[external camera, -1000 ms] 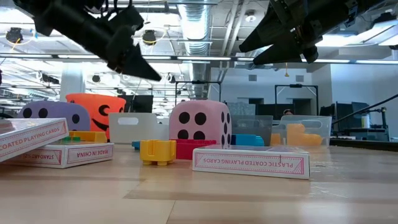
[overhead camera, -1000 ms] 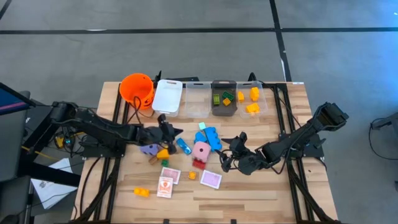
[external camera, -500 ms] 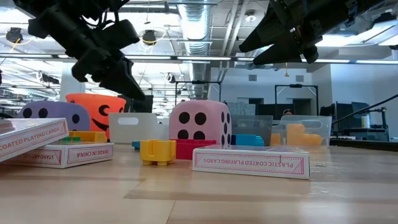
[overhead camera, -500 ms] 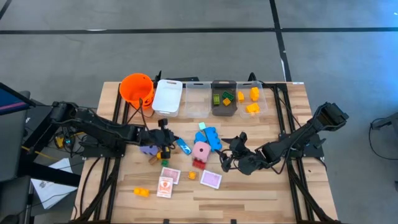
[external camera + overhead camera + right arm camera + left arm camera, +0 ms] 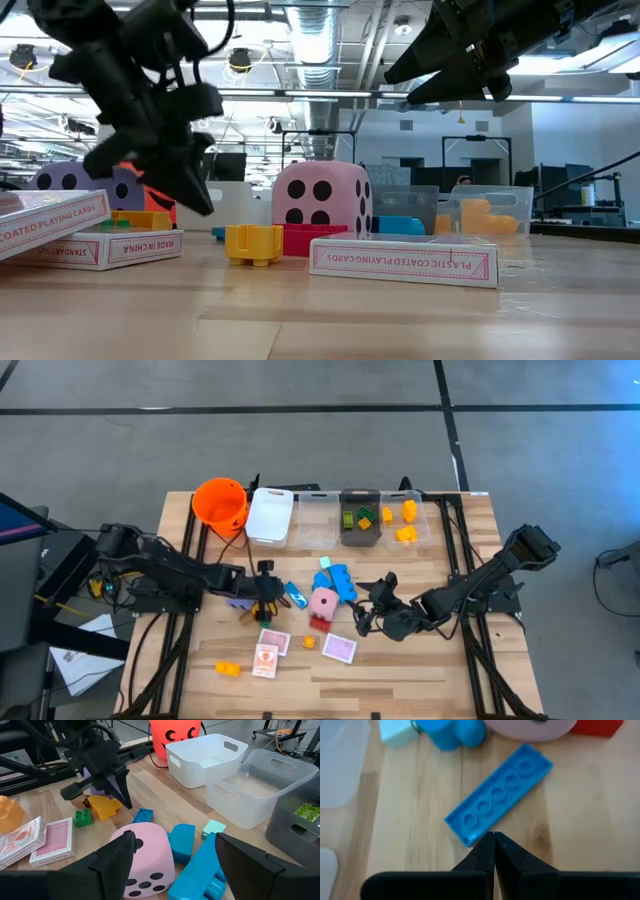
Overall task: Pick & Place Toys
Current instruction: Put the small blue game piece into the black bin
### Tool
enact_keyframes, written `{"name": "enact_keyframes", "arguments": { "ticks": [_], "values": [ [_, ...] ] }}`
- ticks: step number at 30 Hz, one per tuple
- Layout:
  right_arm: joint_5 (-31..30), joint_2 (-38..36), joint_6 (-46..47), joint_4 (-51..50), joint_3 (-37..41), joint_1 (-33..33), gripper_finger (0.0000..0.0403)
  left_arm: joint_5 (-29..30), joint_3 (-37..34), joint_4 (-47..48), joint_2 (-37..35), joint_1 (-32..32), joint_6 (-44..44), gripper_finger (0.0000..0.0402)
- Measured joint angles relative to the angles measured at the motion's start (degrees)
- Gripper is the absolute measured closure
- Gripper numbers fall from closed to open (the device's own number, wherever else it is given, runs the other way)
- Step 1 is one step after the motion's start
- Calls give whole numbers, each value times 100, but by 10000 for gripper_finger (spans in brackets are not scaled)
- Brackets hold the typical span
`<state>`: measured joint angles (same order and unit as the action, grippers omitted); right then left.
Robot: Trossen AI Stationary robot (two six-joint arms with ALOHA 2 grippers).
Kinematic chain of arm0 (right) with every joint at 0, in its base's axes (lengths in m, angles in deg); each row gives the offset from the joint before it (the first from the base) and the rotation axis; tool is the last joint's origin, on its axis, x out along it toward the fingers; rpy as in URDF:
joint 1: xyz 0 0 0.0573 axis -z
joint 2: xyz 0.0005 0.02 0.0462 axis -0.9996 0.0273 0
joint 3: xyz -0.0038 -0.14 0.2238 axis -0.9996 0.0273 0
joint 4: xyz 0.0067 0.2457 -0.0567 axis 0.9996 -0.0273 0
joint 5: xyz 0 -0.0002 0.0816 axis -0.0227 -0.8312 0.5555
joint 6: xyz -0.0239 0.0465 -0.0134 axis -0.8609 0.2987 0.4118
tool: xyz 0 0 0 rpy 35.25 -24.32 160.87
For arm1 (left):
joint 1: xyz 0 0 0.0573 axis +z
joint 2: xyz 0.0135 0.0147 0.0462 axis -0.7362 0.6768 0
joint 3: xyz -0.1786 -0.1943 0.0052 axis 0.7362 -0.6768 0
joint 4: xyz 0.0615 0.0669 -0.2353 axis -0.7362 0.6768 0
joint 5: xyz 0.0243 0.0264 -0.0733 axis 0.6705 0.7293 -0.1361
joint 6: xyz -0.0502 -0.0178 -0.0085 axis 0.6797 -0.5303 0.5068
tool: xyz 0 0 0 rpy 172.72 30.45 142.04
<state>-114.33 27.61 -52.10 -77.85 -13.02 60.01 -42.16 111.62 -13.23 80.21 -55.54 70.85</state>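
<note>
Toys lie mid-table: a flat blue brick (image 5: 497, 805) with a row of studs, a pink die (image 5: 322, 602), a purple die (image 5: 238, 600), a yellow brick (image 5: 104, 806), a green brick (image 5: 83, 817) and card packs (image 5: 270, 650). My left gripper (image 5: 494, 837) is shut and points steeply down, its tips just short of the flat blue brick's (image 5: 293, 595) near end and above the table (image 5: 200, 205). My right gripper (image 5: 372, 615) hangs open above the table, right of the pink die (image 5: 145, 855), with nothing between its fingers.
Along the far edge stand an orange bucket (image 5: 220, 502), a white bin (image 5: 269, 515), a clear bin (image 5: 317, 518), a dark bin (image 5: 360, 530) with bricks and a clear bin (image 5: 405, 520) with yellow bricks. Larger blue bricks (image 5: 340, 580) lie by the pink die. An orange brick (image 5: 229, 669) sits near the front.
My left gripper has sunk toward the table and tipped its fingers steeply downward, rolling a little, so its shut tips now stand close over the near end of the flat blue brick. The toys have stayed where they were.
</note>
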Motion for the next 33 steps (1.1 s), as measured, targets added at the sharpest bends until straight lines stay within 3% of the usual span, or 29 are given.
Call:
{"name": "enact_keyframes", "arguments": {
  "ticks": [17,20,22,25,33],
  "values": [
    [-2,0,-2,-11,0,0,132,-149,0,-378,166,369,-27,402],
    [0,0,-2,-13,0,0,132,-171,0,-377,166,369,-385,400],
    [0,0,-2,-18,0,0,132,-502,0,-377,166,371,-956,394],
    [2,0,-2,-32,0,0,132,-960,0,-536,166,369,-1436,369],
    [2,0,-2,-44,0,47,132,-993,2,-980,164,371,-1469,233]
  ]
}}
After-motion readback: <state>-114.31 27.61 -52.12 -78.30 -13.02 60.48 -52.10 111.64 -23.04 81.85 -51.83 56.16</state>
